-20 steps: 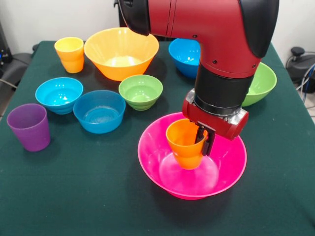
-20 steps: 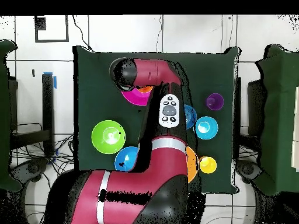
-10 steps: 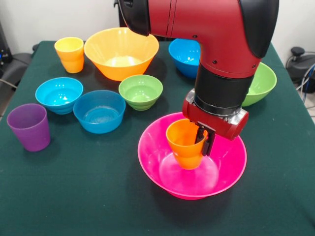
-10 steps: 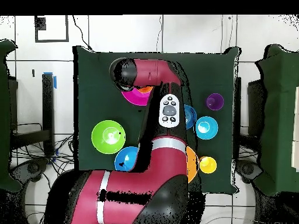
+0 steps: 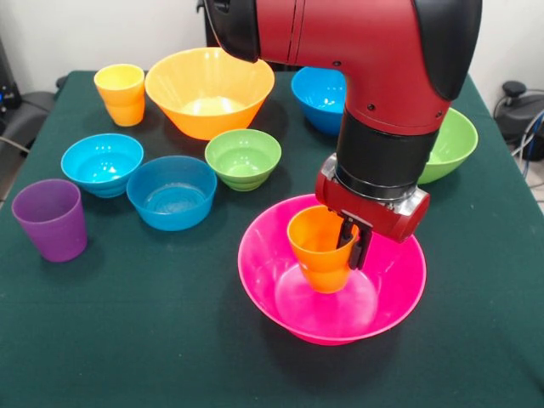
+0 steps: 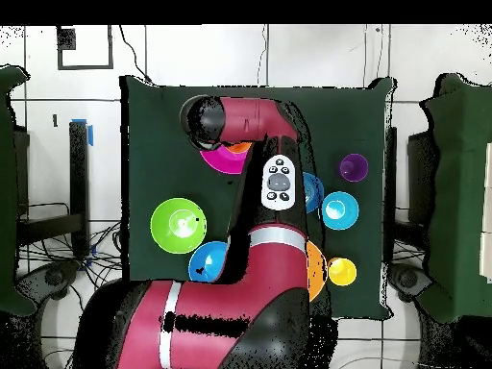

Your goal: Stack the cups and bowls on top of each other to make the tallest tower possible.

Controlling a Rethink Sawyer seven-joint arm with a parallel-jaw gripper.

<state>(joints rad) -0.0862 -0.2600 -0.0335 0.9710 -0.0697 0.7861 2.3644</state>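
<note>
Green tabletop (image 5: 127, 340), arm pointing straight down, gripper (image 5: 350, 242) pinched tight on the orange cup's (image 5: 316, 251) rim, upright inside the pink bowl (image 5: 263, 255).

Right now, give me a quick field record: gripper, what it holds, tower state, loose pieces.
gripper: gripper shut on the rim of the orange plastic cup
cup position: upright inside the large pink plastic bowl
tower: only pink bowl plus orange cup
loose cups: yellow cup, purple cup
loose bowls: large orange bowl, small green bowl, cyan bowl, small blue bowl, medium blue bowl, medium green bowl
</note>
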